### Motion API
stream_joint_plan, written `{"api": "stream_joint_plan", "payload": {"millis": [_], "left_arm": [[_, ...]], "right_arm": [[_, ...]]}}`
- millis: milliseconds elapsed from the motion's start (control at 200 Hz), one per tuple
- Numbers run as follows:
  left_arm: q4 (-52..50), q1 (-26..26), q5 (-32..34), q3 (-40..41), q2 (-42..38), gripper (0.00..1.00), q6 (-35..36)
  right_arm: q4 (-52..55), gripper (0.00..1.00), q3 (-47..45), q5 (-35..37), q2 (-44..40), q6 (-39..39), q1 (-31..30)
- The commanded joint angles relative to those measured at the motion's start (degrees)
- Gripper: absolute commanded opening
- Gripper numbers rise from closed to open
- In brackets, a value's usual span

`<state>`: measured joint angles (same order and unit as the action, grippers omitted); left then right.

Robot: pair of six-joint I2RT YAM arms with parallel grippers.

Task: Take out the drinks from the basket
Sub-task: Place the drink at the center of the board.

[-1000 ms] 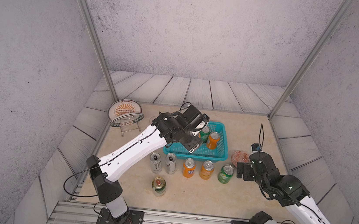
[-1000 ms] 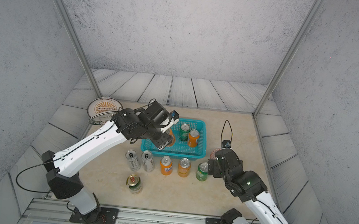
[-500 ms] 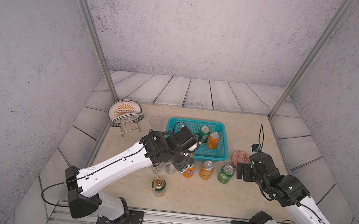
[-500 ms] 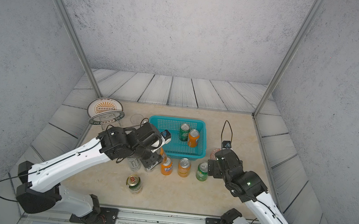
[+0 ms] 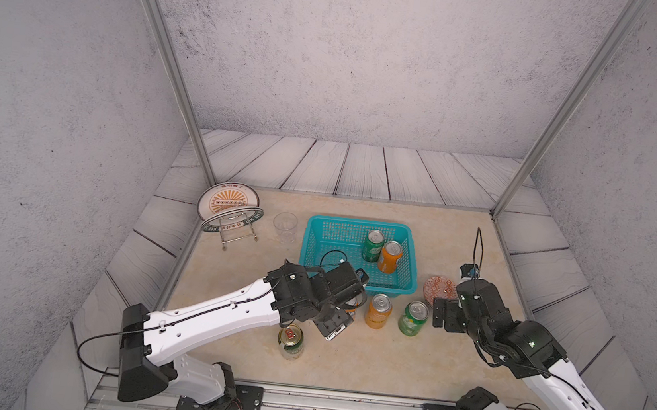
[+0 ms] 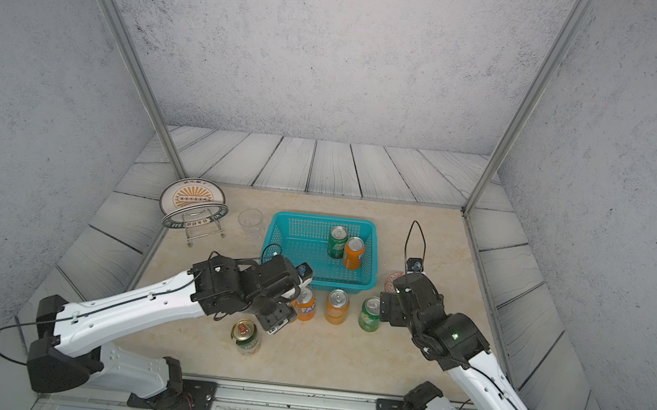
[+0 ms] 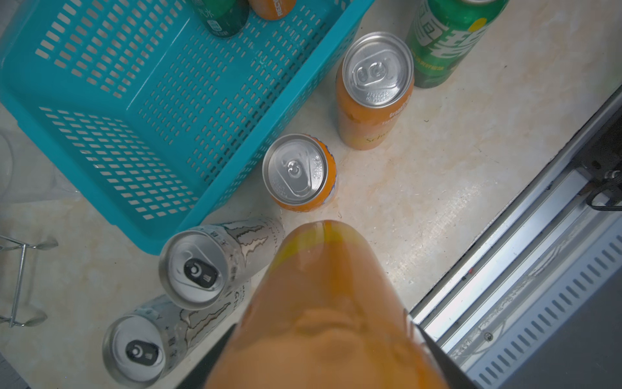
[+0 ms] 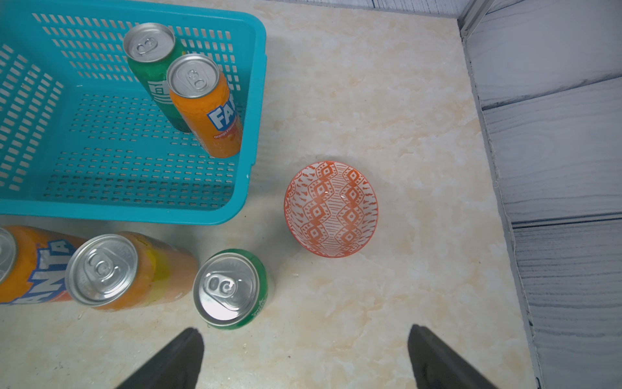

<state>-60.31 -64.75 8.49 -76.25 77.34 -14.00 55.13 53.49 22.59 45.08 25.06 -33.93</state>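
Note:
The turquoise basket (image 5: 316,250) (image 6: 286,239) (image 8: 84,168) holds two upright drinks: a green can (image 5: 373,245) (image 8: 154,67) and an orange can (image 5: 390,256) (image 8: 205,104). My left gripper (image 7: 323,350) (image 5: 343,305) is shut on another orange can (image 7: 323,296), held just in front of the basket beside two silver cans (image 7: 195,269). In both top views the gripper hides the held can. An orange Fanta can (image 6: 304,303), an orange can (image 6: 337,306), a green can (image 6: 369,314) and a gold-topped can (image 6: 245,336) stand on the table. My right gripper (image 8: 306,357) (image 5: 442,313) is open beside the green can.
A patterned orange dish (image 8: 331,208) (image 5: 438,287) lies right of the basket. A clear cup (image 5: 285,226) and a plate on a wire stand (image 5: 230,212) are at the back left. A metal rail (image 7: 525,269) runs along the table's front edge.
My left arm has drawn back from over the basket and come down in front of it, carrying the orange can to the row of cans. The right arm has stayed still.

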Motion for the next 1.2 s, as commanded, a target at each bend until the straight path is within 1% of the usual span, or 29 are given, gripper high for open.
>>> {"api": "stream_joint_plan", "payload": {"millis": [0,190,345,626,896,1196], "left_arm": [[3.1,-0.5,2.4,1.1,-1.3,0.66,-2.2],[5.0,-0.7,1.9,4.2,-0.8,0.66,-3.6],[4.0,-0.8,1.5,5.0,1.6,0.66,-4.7],[6.4,-2.5,1.2,8.6,4.4,0.66,-5.2],[7.2,-3.0,2.0,10.7,5.2,0.66,-6.0],[9.4,-3.4,0.4,13.0,5.7,0.66,-7.6]], "right_arm": [[0.5,0.99,-0.5,0.1,-0.3,0.6,0.2],[0.2,0.99,-0.3,-0.2,0.4,0.4,0.2],[0.1,1.00,-0.1,-0.1,0.9,0.3,0.2],[-0.1,0.99,0.4,-0.2,1.8,-0.1,0.2],[-0.6,0.99,0.8,-0.5,2.9,-0.1,0.1],[-0.7,0.99,1.2,-0.8,3.2,-0.1,0.2]]}}
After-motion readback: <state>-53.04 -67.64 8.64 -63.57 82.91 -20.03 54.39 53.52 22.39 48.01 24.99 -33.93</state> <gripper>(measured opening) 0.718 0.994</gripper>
